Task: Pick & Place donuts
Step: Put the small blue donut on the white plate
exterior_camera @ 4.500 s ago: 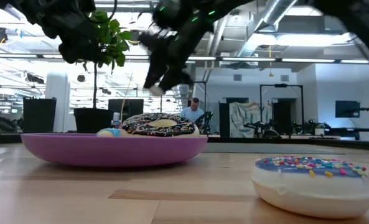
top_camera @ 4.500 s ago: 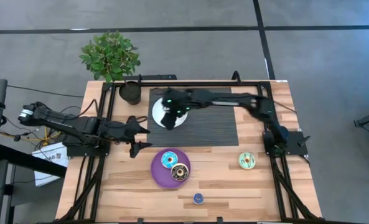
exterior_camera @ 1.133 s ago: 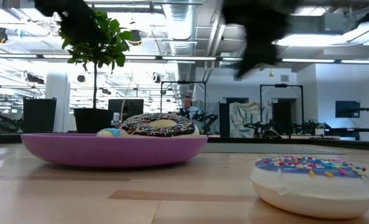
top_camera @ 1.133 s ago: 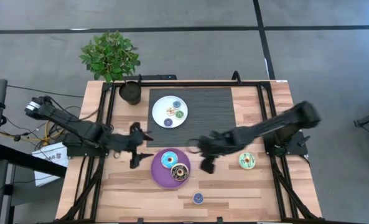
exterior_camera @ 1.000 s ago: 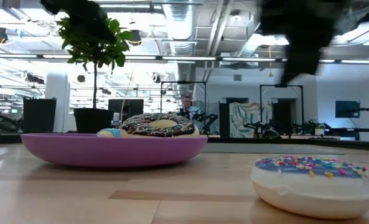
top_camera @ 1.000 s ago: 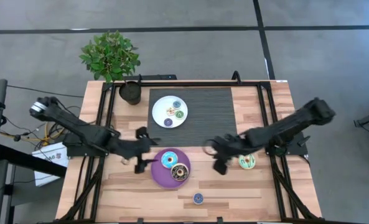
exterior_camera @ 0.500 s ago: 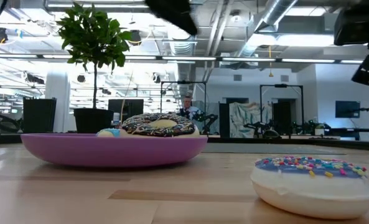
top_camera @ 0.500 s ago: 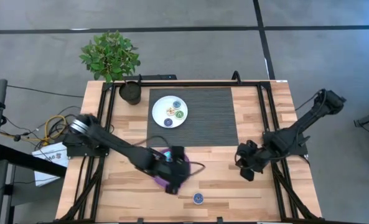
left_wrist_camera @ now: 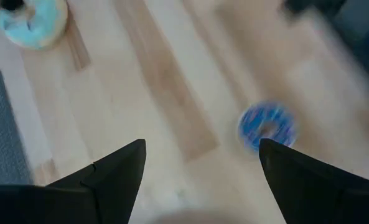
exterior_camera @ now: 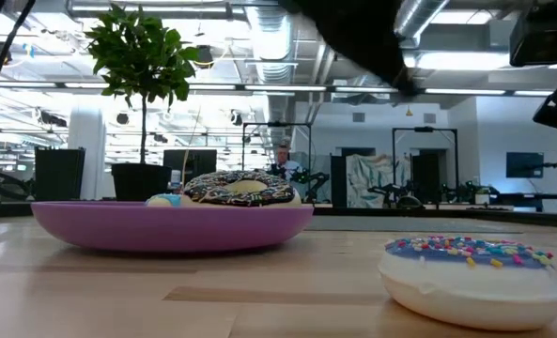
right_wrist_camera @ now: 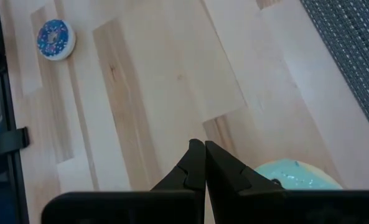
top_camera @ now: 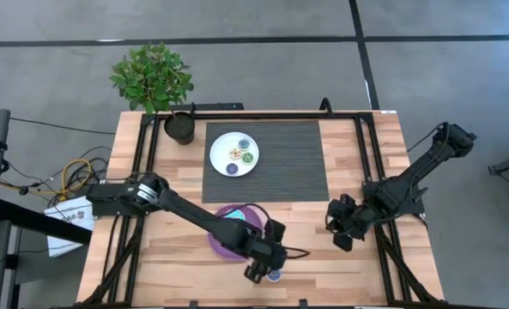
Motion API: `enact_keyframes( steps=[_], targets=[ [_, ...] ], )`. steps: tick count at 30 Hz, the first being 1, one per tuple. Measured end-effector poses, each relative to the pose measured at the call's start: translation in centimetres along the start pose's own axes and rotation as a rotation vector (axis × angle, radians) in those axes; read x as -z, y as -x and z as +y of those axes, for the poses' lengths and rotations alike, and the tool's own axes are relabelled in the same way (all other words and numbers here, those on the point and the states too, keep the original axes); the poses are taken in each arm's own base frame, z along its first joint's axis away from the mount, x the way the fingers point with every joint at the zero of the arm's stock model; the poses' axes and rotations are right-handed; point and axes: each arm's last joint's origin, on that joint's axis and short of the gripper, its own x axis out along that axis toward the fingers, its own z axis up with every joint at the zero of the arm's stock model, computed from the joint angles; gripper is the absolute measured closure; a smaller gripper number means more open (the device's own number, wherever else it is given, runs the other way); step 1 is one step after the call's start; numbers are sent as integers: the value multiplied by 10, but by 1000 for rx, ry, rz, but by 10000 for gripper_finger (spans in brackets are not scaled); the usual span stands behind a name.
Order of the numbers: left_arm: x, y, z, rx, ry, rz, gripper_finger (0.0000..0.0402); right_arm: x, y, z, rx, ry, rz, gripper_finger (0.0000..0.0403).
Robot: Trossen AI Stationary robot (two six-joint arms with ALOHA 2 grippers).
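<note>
**One mini donut within reach, and a fast approach that could spoil it**

One small blue-iced toy donut with sprinkles (top_camera: pixel 274 274) lies alone on the pale wooden table (top_camera: pixel 177 172), near its front edge and just in front of the round purple plate (top_camera: pixel 222 245). The left gripper (top_camera: pixel 256 273) hangs just beside it, fingers spread wide; in the left wrist view the blue ring (left_wrist_camera: pixel 266 126) sits off to one side, close to one fingertip (left_wrist_camera: pixel 268 147) rather than centred in the gap.

That offset looks like the main risk. Should the arm descend as it stands, one finger could land on the ring or nudge it toward the table edge; such a light toy would likely skid. The forearm also crosses the purple plate, where a chocolate-iced donut (exterior_camera: pixel 242 189) rests, so a low sweep might clip it.

At the table's right side, the right gripper (top_camera: pixel 343 235) waits with fingers pressed together, just above the green-iced donut (right_wrist_camera: pixel 294 173), holding nothing.
</note>
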Motion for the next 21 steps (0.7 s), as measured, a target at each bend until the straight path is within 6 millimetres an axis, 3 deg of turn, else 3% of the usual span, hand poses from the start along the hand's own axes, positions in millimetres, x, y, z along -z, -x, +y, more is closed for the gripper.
enact_keyframes(
  steps=[5,16,21],
  targets=[
    [13,-23,-4,-6,-70,98,95,0,0,0,0,18,0,403],
    [10,-31,-28,36,-3,31,95,0,0,0,4,24,0,403],
    [10,-46,-34,77,2,-12,95,-1,0,-1,17,24,-16,403]
  ],
)
